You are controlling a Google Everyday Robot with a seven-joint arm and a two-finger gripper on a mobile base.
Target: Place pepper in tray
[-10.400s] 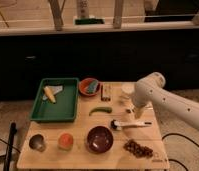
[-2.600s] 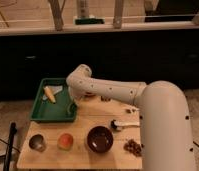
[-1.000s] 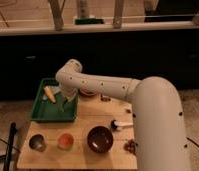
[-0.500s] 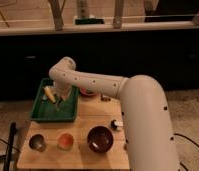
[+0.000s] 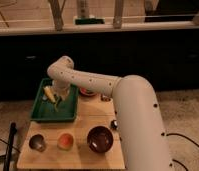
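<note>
The green tray (image 5: 45, 114) lies at the back left of the wooden table (image 5: 73, 159). A yellow corn-like piece (image 5: 49, 93) lies in the tray's far left part. My gripper (image 5: 59, 98) hangs from the white arm (image 5: 93, 82) just over the tray's inside, right of the corn piece. The pepper does not show clearly; it is hidden by the gripper or the arm.
The round orange bowl (image 5: 86, 92) peeks out behind the arm, right of the tray. A dark bowl (image 5: 99, 139), an orange fruit (image 5: 66, 141) and a grey cup (image 5: 37, 142) stand along the front. The arm covers the table's right side.
The arm has swung left from the table's middle, and the gripper now hangs over the tray near the corn piece. The pepper no longer lies on the table where it was.
</note>
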